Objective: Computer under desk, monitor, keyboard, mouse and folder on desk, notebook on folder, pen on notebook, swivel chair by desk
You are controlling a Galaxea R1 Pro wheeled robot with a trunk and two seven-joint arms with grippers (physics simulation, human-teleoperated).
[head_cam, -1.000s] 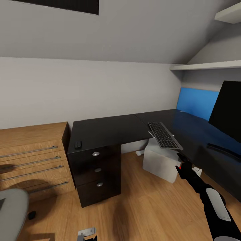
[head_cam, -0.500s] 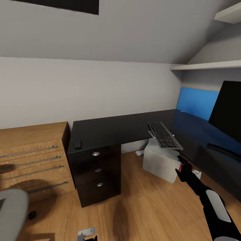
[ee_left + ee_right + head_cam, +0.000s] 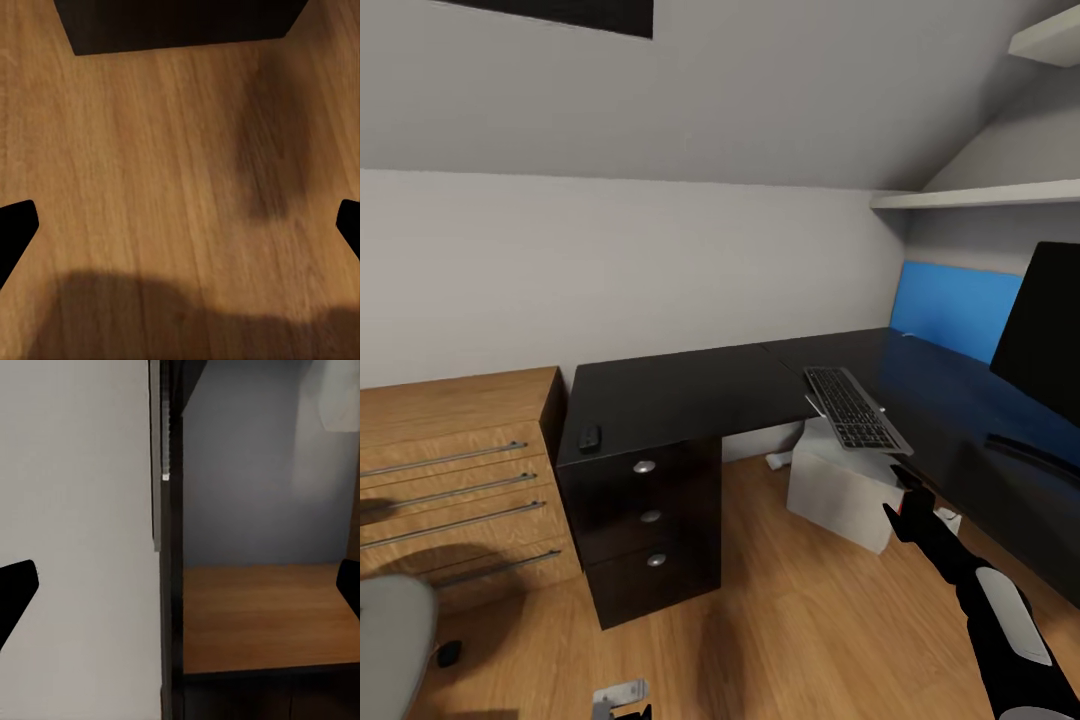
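The glossy black desk (image 3: 680,390) runs from the drawer unit round to the right. The keyboard (image 3: 855,408) lies at the desk's inner corner, its near end sticking out past the edge above the white computer (image 3: 838,490) on the floor. A small black mouse (image 3: 590,437) sits at the desk's left front corner. The monitor (image 3: 1050,335) stands on the desk at far right. My right gripper (image 3: 907,497) hangs open and empty just below the keyboard's near end; in its wrist view the right gripper (image 3: 180,592) faces the desk's edge. My left gripper (image 3: 180,232) is open over bare floor. The swivel chair's grey seat (image 3: 390,640) shows at bottom left.
A light wooden drawer chest (image 3: 455,470) stands against the desk's left side. White shelves (image 3: 970,195) hang on the wall at upper right, above the blue back panel (image 3: 950,305). Wood floor (image 3: 810,610) lies open between the drawers and the computer.
My right gripper still hangs just below the keyboard's end. The whole head view has shifted slightly, so the camera has moved; the keyboard and mouse stay put.
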